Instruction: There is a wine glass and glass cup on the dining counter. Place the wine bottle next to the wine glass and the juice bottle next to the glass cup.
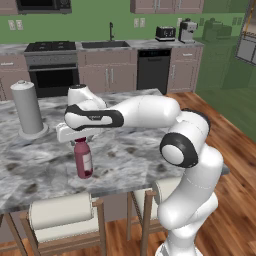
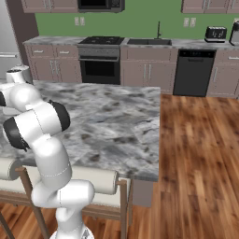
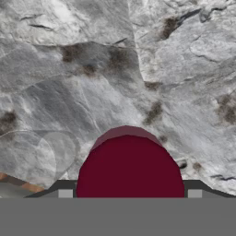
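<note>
Hanging over the marbled surface [image 1: 125, 160], our jaws [image 1: 82, 140] are clamping the juice bottle [image 1: 83, 159] by its cap. We are seeing it upright near the front edge, whether lifted or resting we cannot tell. A faint clear glass [image 3: 39, 156] is sitting just beside it; a grey cylinder [image 1: 27, 106] is standing well apart.

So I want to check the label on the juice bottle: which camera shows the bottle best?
The left base view: the juice bottle stands upright on the dining counter, seen from the side under the gripper, with its pale label band visible. The hand view looks straight down on its maroon cap. In the right base view the arm blocks that spot.
</note>
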